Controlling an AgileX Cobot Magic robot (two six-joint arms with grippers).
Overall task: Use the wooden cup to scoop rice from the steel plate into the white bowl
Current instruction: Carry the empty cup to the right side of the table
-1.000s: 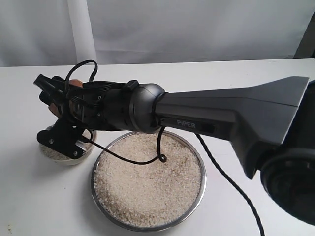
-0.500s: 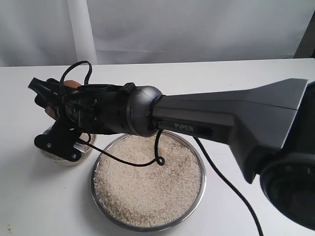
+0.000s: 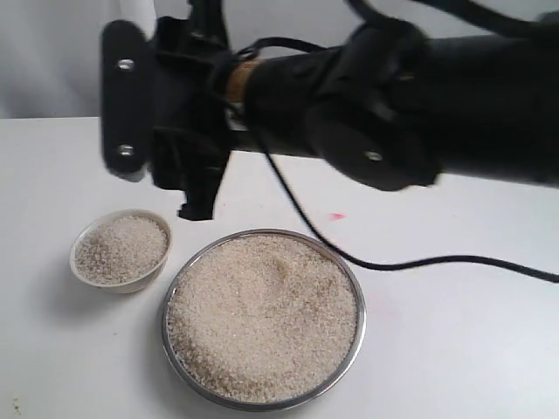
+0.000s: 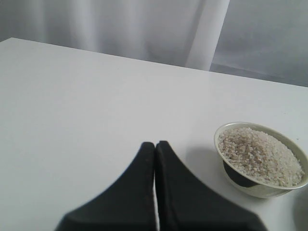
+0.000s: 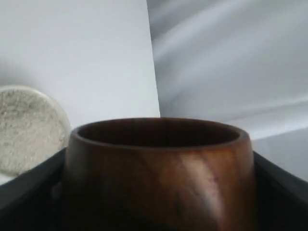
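A: Nearest, the steel plate (image 3: 168, 336) sat mid-table (image 3: 454, 349), with rice (image 3: 262, 323) up to its rim. A shallow dent showed on the far side of the heap.

B: And the white bowl (image 3: 122, 281)?

A: Just left of the plate and slightly farther back, not touching it, heaped with rice.

B: Higher up?

A: The right gripper (image 5: 158, 197) was on a raised, blurred arm (image 3: 419, 105) above and beyond both vessels. Its fingers (image 5: 284, 187) stood wide, one on each side of the wooden cup (image 5: 159, 163), clamped on its barrel. The cup's mouth faced sideways and the inside was dark, so I could not tell whether any grains remained.

B: Left gripper (image 4: 154, 147)?

A: Fingers pressed together, nothing between them, over bare table with the bowl nearby.

B: How would the cup handle?

A: I judged it rigid, light and glossy, so probably slick. It was best held across the widest part of the barrel, below the rim, which left the mouth clear. The rice was loose and would spill at any tilt or jerk.

B: Change from a second before?

A: Then the arm lay low, stretched left, with the cup over the bowl and hiding most of it. By this moment it had lifted away and the bowl was in plain view. The grip on the cup looked unchanged.
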